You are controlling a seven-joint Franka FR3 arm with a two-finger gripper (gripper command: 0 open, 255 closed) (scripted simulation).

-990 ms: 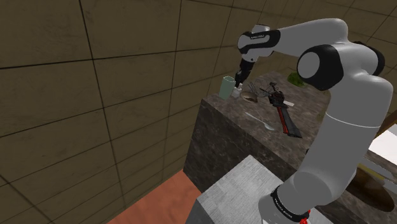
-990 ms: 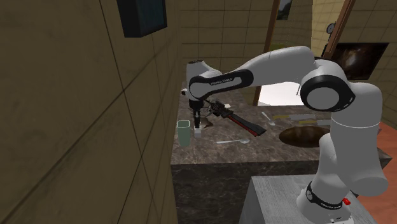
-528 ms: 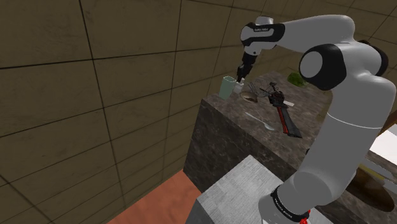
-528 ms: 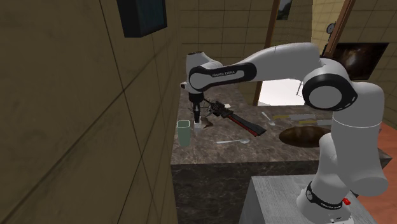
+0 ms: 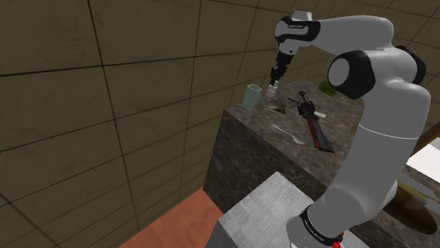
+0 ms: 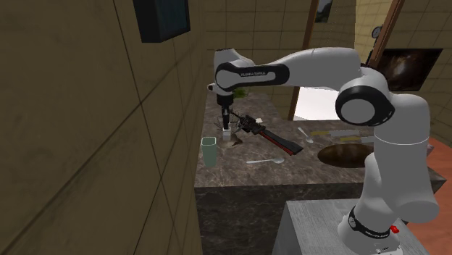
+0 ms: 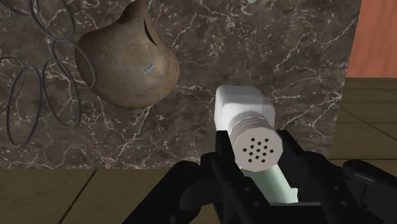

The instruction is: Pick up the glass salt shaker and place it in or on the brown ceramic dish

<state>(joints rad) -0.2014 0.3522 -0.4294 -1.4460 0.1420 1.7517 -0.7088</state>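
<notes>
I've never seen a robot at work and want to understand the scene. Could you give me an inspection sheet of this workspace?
Surface: dark marbled stone counter.
Job's things: white salt shaker held by the gripper, beside the brown dish, not in it.
Clutter: pale green cup, wire whisk, spoon, black and red tool.
Grippers: black, shut on the salt shaker.
Cables: nothing seen.
Surroundings: tan tiled wall, reddish floor.

A home kitchen: a dark veined stone counter [image 6: 239, 176] runs along a tan tiled wall [image 5: 106, 106]. In the second exterior view, a brown oval board or dish lies at its three o'clock. A spoon [image 6: 265, 161] and a pale green cup [image 6: 208, 151] lie on top.
</notes>
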